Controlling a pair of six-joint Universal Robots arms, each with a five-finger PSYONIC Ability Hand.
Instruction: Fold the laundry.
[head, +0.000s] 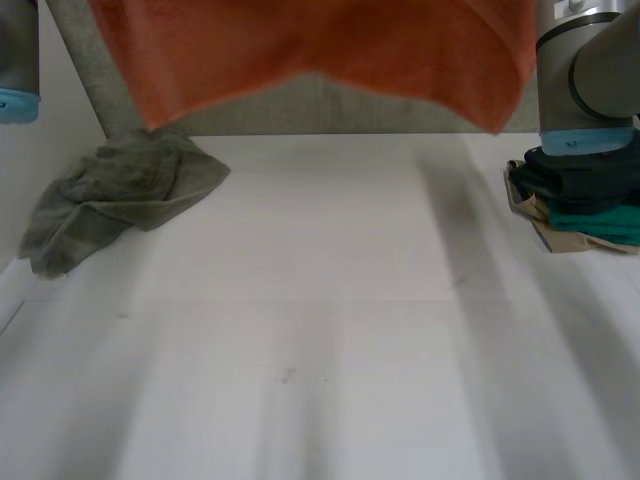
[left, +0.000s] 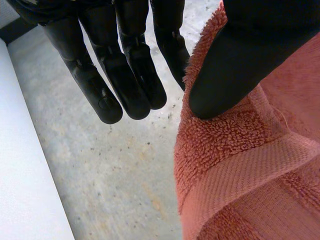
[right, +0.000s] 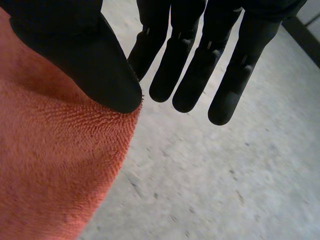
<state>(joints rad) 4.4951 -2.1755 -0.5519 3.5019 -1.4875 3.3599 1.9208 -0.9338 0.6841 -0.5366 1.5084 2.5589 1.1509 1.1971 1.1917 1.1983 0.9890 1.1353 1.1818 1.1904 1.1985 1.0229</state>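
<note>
left hand (left: 240, 60): thumb pinches orange towel (left: 240, 190) edge to nearest finger, others straight | right hand (right: 80, 55): same pinch, towel corner | towel: hanging above surface (head: 320, 300) | step: probably spreading before first fold | next: lay towel flat, without slack

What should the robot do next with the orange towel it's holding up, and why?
Probably lower the orange towel onto the bare middle of the table and spread it flat. The left hand and the right hand each pinch an edge with the thumb, so it hangs in the air. The crumpled grey cloth and the folded stack lie off to the sides.
</note>
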